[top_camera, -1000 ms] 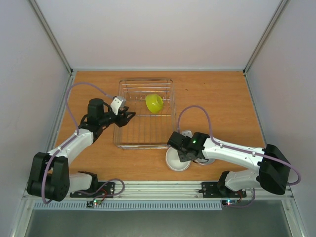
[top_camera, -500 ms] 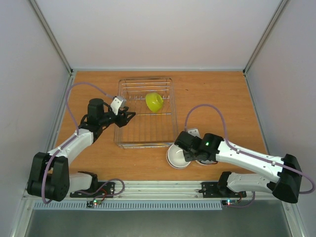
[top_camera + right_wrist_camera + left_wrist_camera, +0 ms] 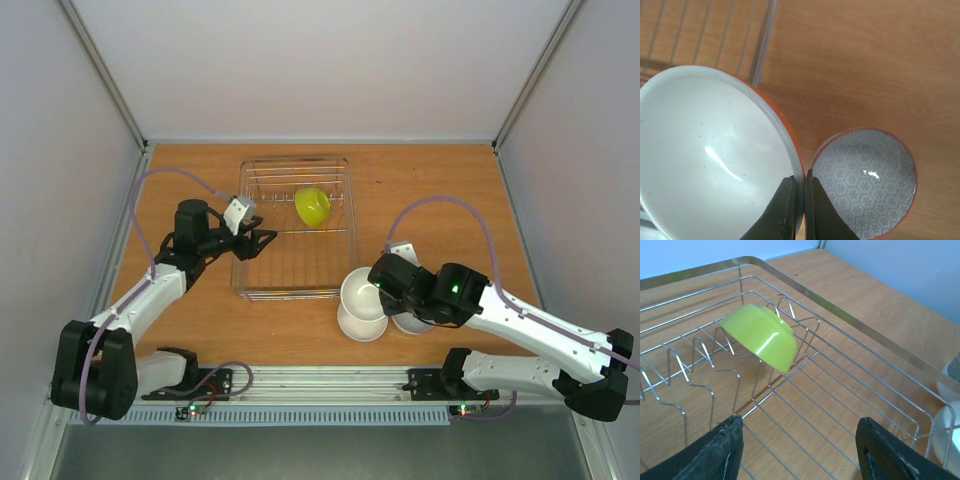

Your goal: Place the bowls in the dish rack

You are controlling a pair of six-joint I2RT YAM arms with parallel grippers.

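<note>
lift started: right jaws closed on rim of round orange bowl with white inside point(image 3: 705, 150), now raised beside silver wire dish rack point(image 3: 295, 262); left jaws open.

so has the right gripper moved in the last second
Yes. In the top view the right gripper, shut on the orange bowl, has shifted to the right of the dish rack's near right corner.

A brown wooden tabletop point(image 3: 440, 190) sits enclosed by 3 plain pale walls point(image 3: 320, 70) under even light.
</note>
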